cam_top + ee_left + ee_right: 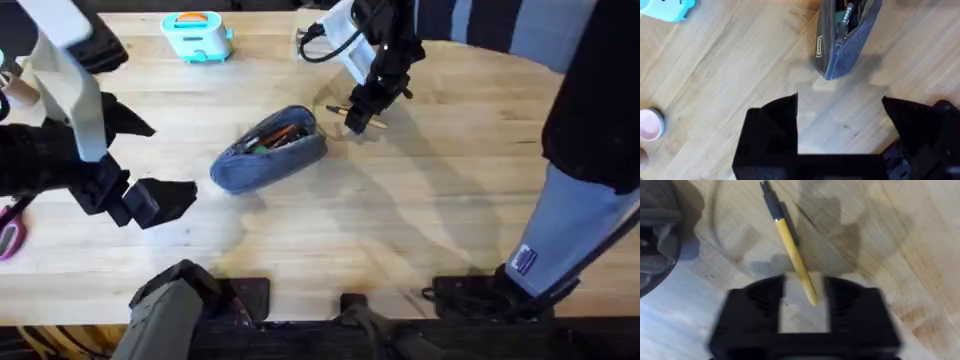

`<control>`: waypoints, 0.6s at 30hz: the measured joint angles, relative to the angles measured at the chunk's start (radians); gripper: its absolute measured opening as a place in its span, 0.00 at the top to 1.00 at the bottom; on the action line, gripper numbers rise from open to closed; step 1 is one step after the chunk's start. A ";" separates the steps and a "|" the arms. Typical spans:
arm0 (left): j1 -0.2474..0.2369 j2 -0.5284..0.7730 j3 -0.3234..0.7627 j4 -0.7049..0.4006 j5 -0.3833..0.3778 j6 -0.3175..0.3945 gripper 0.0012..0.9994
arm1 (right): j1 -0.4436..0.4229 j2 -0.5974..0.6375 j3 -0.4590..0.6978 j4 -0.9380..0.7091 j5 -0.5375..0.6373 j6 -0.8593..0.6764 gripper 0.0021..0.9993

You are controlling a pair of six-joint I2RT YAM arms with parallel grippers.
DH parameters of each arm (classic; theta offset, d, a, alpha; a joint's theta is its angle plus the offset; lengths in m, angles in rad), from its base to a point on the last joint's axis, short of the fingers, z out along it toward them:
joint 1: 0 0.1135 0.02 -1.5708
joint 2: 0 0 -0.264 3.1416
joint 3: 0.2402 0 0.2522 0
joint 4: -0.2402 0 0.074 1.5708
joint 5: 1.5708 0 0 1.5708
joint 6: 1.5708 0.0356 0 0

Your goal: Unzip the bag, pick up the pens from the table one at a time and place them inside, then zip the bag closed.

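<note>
- The bag (268, 150) lies unzipped on the tabletop (420, 220), with pens (278, 133) already inside; at least one pen (789, 245) is left out, and zipping remains.
- The right gripper (804, 300) has its jaws released, straddling that pen's yellow end; whether they touch it is unclear.
- The pen's long axis runs straight out from between the jaws, dark tip pointing away.
- The left gripper (840, 125) hangs with jaws spread and empty, the bag's end just ahead of them.

bag (268, 158): 1 | yellow pen on table (790, 247): 1 | toy toaster (197, 35): 1
</note>
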 joint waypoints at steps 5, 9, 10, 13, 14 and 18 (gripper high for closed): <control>0.000 0.000 0.000 0.000 0.000 0.000 0.01 | 0.001 0.000 0.002 -0.011 -0.007 0.007 0.96; 0.000 0.000 0.000 0.000 0.000 0.000 0.01 | 0.001 -0.001 0.002 -0.012 -0.008 0.007 0.96; 0.000 0.000 0.000 0.000 0.000 0.000 0.01 | 0.001 -0.001 0.002 -0.013 -0.008 0.007 0.96; 0.000 0.000 0.000 0.000 0.000 0.000 0.01 | 0.002 -0.008 0.000 -0.021 -0.016 0.007 0.96; 0.000 0.000 0.000 0.000 0.000 0.000 0.01 | 0.002 -0.014 -0.004 -0.024 -0.019 0.007 0.96; 0.000 0.000 0.000 0.000 0.000 0.000 0.01 | 0.006 -0.091 -0.020 -0.037 -0.025 -0.024 0.97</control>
